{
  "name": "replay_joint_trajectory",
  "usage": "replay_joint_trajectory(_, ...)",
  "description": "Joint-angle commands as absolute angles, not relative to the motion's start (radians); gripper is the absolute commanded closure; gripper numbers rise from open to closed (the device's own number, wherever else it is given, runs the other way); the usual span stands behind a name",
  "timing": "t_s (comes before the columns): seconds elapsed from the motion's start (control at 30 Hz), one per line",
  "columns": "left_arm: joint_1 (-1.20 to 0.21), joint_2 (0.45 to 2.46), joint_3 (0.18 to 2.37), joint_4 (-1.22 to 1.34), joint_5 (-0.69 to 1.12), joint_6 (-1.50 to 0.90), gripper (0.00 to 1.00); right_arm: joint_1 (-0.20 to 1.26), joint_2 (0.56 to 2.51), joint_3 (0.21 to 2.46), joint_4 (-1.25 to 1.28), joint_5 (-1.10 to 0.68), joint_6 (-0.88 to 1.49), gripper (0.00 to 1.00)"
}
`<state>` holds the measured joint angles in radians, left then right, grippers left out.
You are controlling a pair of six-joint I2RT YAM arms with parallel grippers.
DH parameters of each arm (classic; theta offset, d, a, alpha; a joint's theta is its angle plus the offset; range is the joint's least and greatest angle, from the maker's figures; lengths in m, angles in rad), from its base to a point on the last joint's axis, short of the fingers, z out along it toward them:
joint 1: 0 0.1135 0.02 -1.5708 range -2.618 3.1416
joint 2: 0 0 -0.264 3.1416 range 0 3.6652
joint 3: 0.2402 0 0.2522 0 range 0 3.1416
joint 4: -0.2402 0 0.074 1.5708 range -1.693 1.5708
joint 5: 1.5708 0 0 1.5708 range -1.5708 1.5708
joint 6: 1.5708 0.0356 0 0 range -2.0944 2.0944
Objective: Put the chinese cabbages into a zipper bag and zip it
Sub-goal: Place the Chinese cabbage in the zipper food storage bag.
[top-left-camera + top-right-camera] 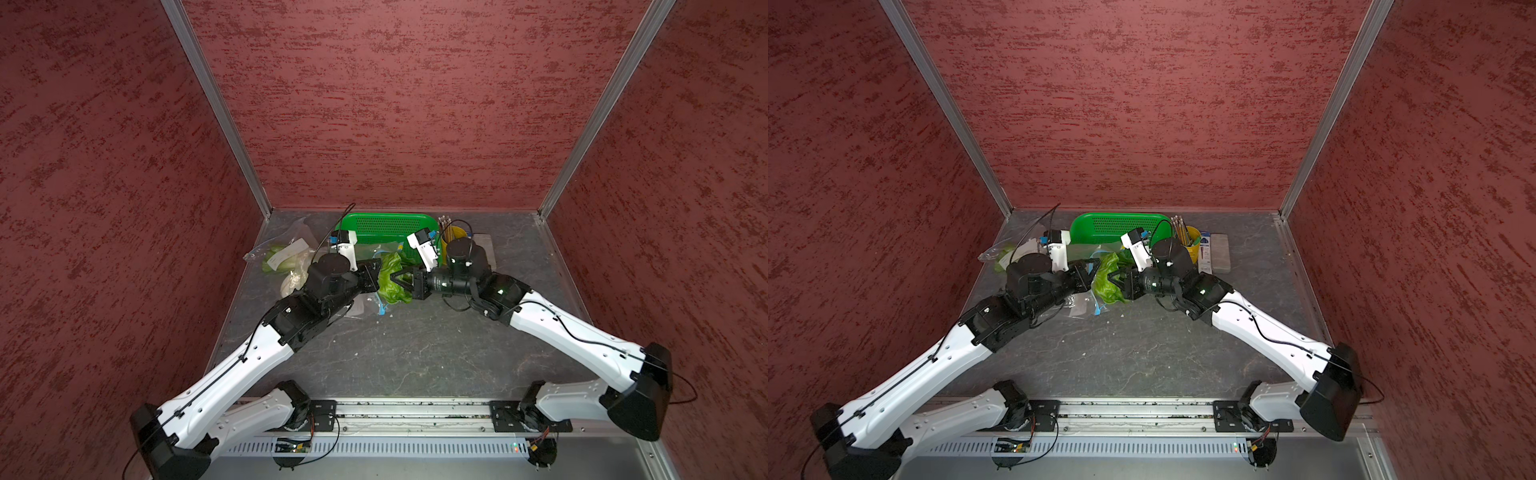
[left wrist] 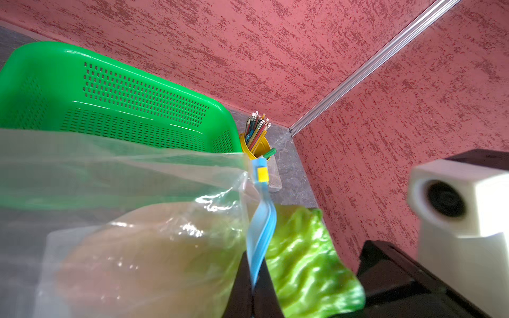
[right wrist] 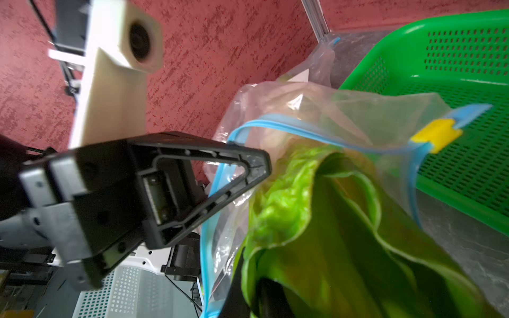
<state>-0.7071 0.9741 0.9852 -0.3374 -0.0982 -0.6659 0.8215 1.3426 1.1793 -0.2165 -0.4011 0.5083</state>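
Observation:
A clear zipper bag [image 1: 371, 252] with a blue zip rim [image 2: 261, 225] and yellow slider [image 2: 262, 174] lies in front of the basket, its mouth held up. My left gripper [image 2: 253, 275] is shut on the blue rim, seen in both top views [image 1: 376, 270] [image 1: 1096, 266]. My right gripper [image 3: 253, 297] is shut on the leaves of a bright green chinese cabbage [image 3: 330, 220] at the bag's mouth [image 1: 390, 280]. In a top view it [image 1: 394, 277] faces the left gripper closely. More cabbages [image 1: 276, 262] lie in another clear bag at the left.
A green perforated basket [image 1: 388, 226] stands against the back wall. A yellow cup of pencils [image 1: 451, 239] and a flat grey block [image 1: 1220, 252] sit to its right. Red walls close in three sides.

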Motion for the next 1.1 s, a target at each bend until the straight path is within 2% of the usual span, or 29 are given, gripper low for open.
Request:
replay_joint_trajectory(0.0,-0.71,0.973,0.979,-0.295,-0.075,-0.678,1.0,0.825,1.354,1.195,-0.198,-0.407,0.494,1.0)
replay_joint_trajectory(0.3,-0.711,0.975,0.974,-0.257,-0.065,-0.683,1.0,0.825,1.33,1.113,0.047,-0.425,0.621,0.95)
replay_joint_trajectory(0.4,-0.71,0.97,0.97,-0.251,-0.066,-0.687,1.0,0.825,1.36,1.112,0.006,-0.433,0.608,0.92)
replay_joint_trajectory(0.6,-0.706,0.951,0.955,-0.239,-0.081,-0.694,1.0,0.824,1.316,1.124,-0.022,-0.416,0.589,0.7)
replay_joint_trajectory(0.87,-0.703,0.928,0.925,-0.217,-0.091,-0.711,1.0,0.824,1.231,1.188,-0.124,-0.377,0.519,0.64)
replay_joint_trajectory(1.07,-0.698,0.918,0.905,-0.192,-0.095,-0.723,1.0,0.808,1.194,1.226,-0.298,-0.201,0.529,0.59)
